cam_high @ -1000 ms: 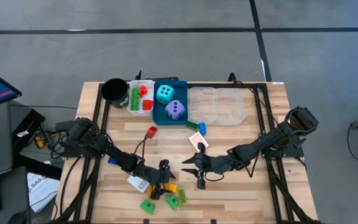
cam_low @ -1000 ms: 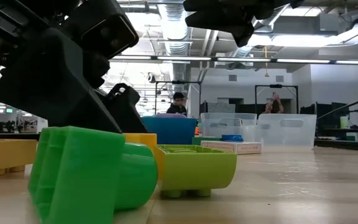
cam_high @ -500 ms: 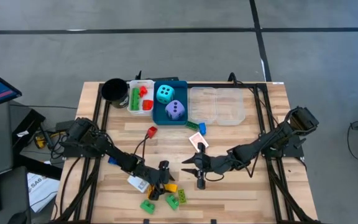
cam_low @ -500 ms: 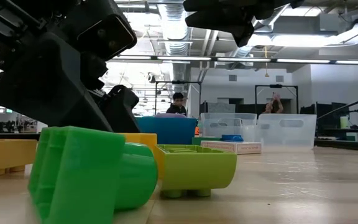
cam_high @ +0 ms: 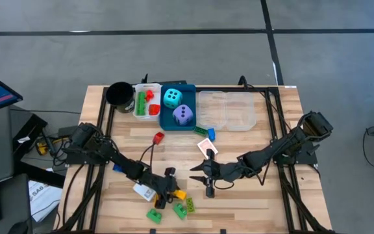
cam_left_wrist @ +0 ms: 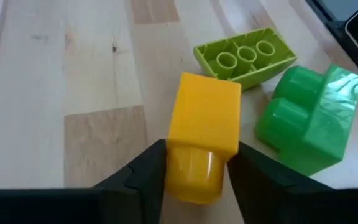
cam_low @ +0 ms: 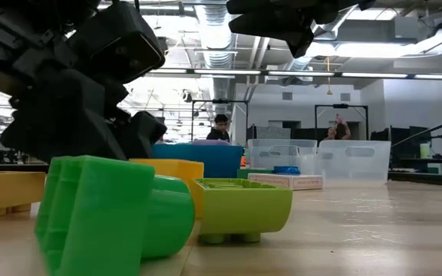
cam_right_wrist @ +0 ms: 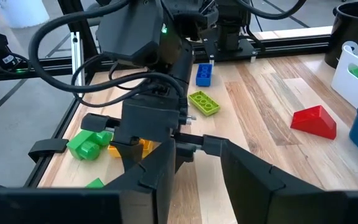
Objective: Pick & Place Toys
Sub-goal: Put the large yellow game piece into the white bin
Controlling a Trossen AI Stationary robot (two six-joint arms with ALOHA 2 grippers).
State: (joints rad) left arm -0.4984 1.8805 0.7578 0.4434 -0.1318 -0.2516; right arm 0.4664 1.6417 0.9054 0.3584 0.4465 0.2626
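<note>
Your left gripper (cam_left_wrist: 194,163) sits low on the counter (cam_high: 252,201) at the lower middle-left of the high view, its two fingers (cam_left_wrist: 143,169) pressed against the sides of a yellow brick (cam_left_wrist: 205,132), pinching it. Just beside that brick lie a lime brick (cam_left_wrist: 247,55) with three open studs and a green brick (cam_left_wrist: 308,118); in the low view they fill the foreground, with the yellow one tucked behind them. Your right gripper (cam_right_wrist: 194,152) hangs above the counter at the lower centre of the high view, fingers a little apart and nothing between them, pointing toward the left arm. Further up the counter you have a red brick (cam_high: 158,137), a small blue brick (cam_high: 211,134) and a card (cam_high: 207,147) lying loose. Along the top edge of the counter stand a black cup (cam_high: 119,93), a white tray (cam_high: 146,112) with green and red bricks in it, a blue tray (cam_high: 190,91) carrying the cyan die (cam_high: 171,98) and the purple die (cam_high: 183,115), and a clear tray (cam_high: 226,109). Another green brick (cam_high: 154,215) lies at the counter's lower edge.
</note>
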